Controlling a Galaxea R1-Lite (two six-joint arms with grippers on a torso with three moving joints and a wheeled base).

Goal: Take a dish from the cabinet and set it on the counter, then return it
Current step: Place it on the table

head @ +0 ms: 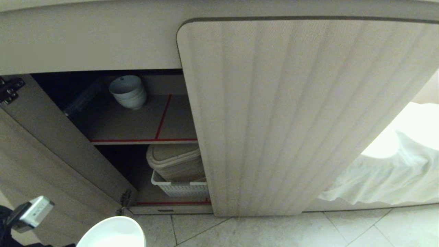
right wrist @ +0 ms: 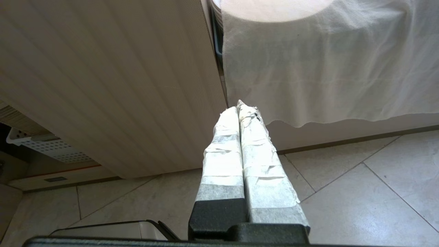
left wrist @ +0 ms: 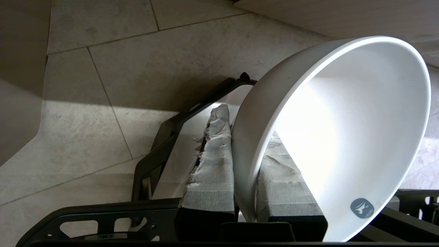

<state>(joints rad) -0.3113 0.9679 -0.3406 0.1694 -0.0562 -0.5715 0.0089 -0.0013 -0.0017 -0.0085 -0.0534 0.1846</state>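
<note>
My left gripper (left wrist: 245, 130) is shut on the dish (left wrist: 343, 137), a plain white bowl, one taped finger outside its wall and one inside. The bowl is held tilted above the tiled floor and shows at the bottom left of the head view as the dish (head: 115, 233), in front of the open cabinet (head: 137, 123). A stack of like white bowls (head: 127, 91) sits at the back of the upper shelf. Of the counter only the pale front edge (head: 219, 7) shows. My right gripper (right wrist: 240, 109) is shut and empty, low beside the closed door.
The cabinet's left door (head: 51, 154) stands open towards me; the ribbed right door (head: 291, 120) is closed. On the lower shelf a white basket (head: 181, 188) holds a beige lidded container (head: 175, 159). A white cloth (head: 394, 171) hangs at the right over the tiled floor (head: 274, 230).
</note>
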